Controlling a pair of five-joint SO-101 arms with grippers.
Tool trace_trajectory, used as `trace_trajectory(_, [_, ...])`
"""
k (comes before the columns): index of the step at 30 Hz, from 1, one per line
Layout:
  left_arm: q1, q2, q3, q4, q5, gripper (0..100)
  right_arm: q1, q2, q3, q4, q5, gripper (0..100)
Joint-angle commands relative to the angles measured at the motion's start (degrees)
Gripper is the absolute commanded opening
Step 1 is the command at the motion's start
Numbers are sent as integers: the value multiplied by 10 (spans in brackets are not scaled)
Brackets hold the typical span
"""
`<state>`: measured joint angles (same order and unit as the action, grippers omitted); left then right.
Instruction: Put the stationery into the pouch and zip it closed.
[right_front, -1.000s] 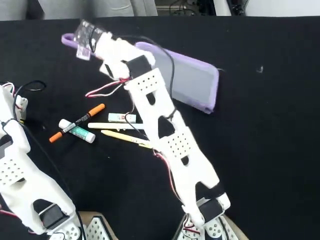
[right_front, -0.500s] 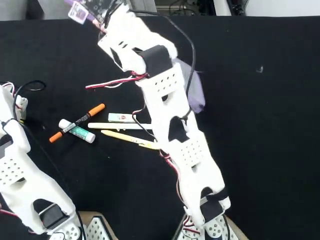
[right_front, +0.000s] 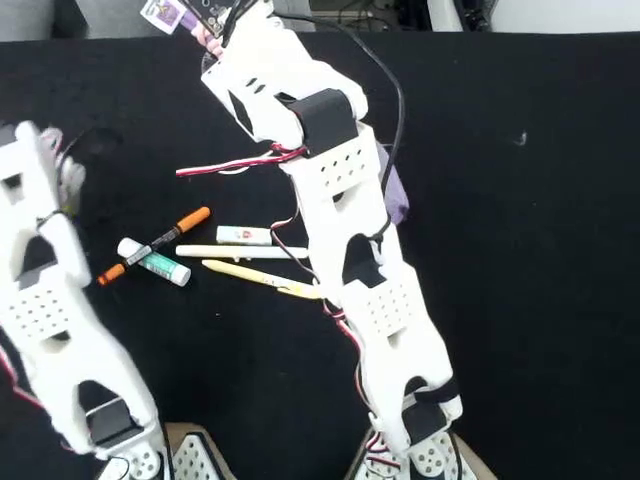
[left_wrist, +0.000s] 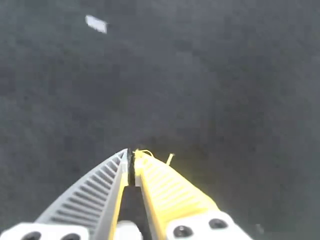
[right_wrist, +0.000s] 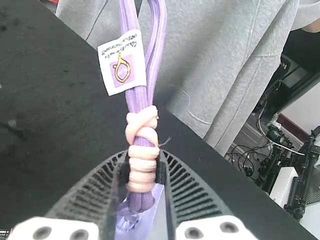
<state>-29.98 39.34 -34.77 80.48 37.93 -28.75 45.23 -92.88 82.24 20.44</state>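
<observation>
Across the black desk (right_front: 520, 250), the right end effector (right_wrist: 142, 156) is gripping the purple pouch (right_front: 396, 196) by its strap (right_wrist: 141, 100) and holding it up at the far side, while the stationery (right_front: 200, 255) is lying left-to-right nearer the closed, empty left end effector (left_wrist: 131, 155).

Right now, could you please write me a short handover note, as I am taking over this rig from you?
Right gripper: shut on one end of the purple pouch, held up over the far side of the table.
Left gripper: shut, empty, over bare table.
On the table between the arms: orange marker, glue stick, white pencil, yellow pencil, small white item.
Done: nothing packed yet. I cannot tell whether the zip is open.
Left: load all five, zip closed.
</observation>
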Motion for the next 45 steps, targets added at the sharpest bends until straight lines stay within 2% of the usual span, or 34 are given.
trace_trajectory(1, [61,-11,-140,113,7,30,9,-44,-29,3,-1,11])
trace_trajectory(6, [102,-13,-241,199,7,30,11,-45,-29,4,0,11])
trace_trajectory(13, [124,-6,-247,202,7,30,13,-74,-29,9,-4,11])
trace_trajectory(20, [95,70,-201,106,7,30,61,-167,-29,57,-5,11])
trace_trajectory(28, [40,168,-206,15,7,30,55,-258,-28,91,-5,11])
trace_trajectory(33, [34,175,-206,15,7,30,54,-269,-22,66,-5,11])
trace_trajectory(40, [34,176,-203,15,5,30,55,-194,-28,11,-5,11])
trace_trajectory(45, [29,176,-204,14,6,30,54,-162,-26,15,-4,11])
